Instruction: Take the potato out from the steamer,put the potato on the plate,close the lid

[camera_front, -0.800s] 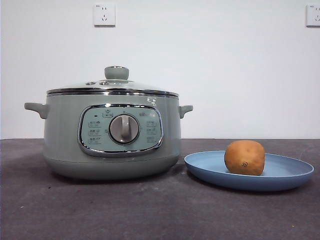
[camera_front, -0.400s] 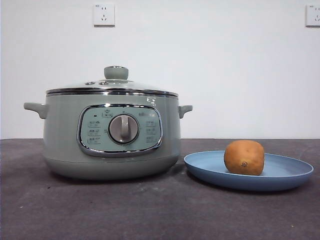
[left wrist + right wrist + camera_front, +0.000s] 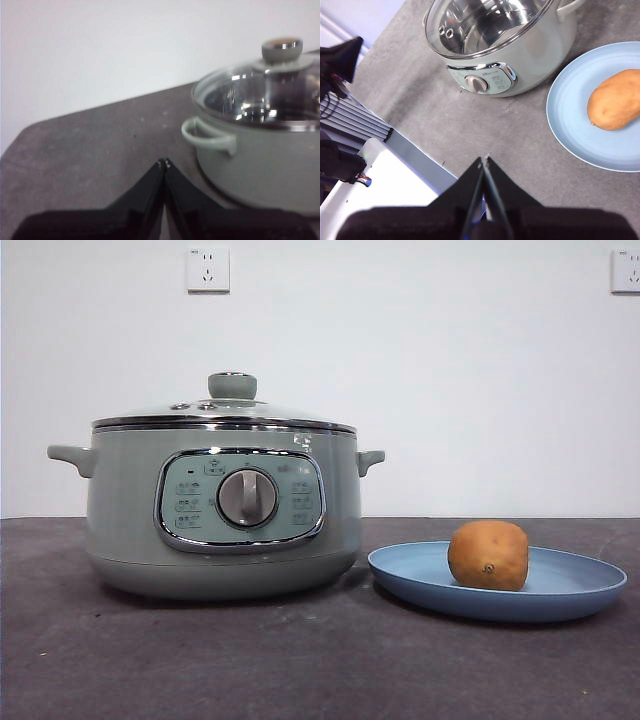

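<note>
On the bench: potato [image 3: 488, 555] rests on plate [image 3: 560, 585] | lid [image 3: 225, 412] sits on steamer [image 3: 130, 510] | both my hands closed, empty | lid glass, fragile; take knob [image 3: 232, 386].

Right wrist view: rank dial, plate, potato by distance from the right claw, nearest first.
From the right claw:
1. Dial on the steamer front, ahead of the tips.
2. Plate, its near rim off to the side.
3. Potato, lying on the plate.
</note>
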